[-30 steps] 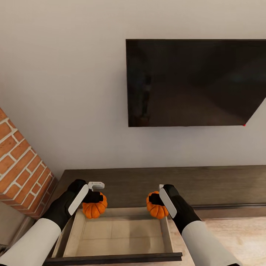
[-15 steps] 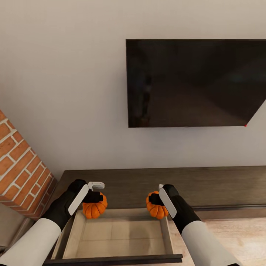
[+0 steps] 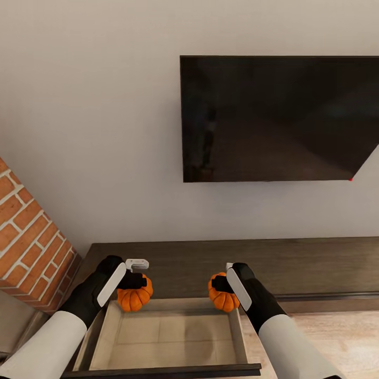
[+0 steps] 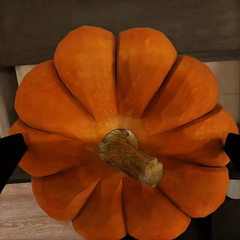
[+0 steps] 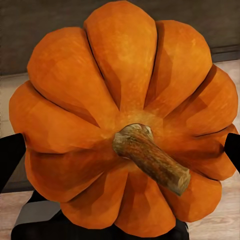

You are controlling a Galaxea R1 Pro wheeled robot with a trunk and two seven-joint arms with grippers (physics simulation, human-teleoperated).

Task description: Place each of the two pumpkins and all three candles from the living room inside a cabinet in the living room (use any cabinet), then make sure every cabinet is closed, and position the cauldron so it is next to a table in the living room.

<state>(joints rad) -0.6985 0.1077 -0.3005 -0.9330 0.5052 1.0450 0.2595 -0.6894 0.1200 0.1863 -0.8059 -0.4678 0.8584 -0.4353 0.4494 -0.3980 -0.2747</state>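
Two orange ribbed pumpkins hang over the back of an open drawer of the dark-brown cabinet (image 3: 295,263). My left gripper (image 3: 133,280) is shut on the left pumpkin (image 3: 133,298) (image 4: 120,135), whose brown stem faces the left wrist camera. The right pumpkin (image 3: 222,296) (image 5: 125,125) sits in my right gripper (image 3: 221,284), which is shut on it. The drawer (image 3: 163,337) has a pale beige inside with nothing lying in it, and it stands pulled out toward me. Black fingertips (image 4: 10,155) (image 5: 10,155) press each pumpkin's sides.
A large dark TV (image 3: 279,118) hangs on the pale wall above the cabinet. A red brick column (image 3: 29,242) stands at the left, close to my left arm. Light wood floor (image 3: 337,337) lies to the right of the drawer.
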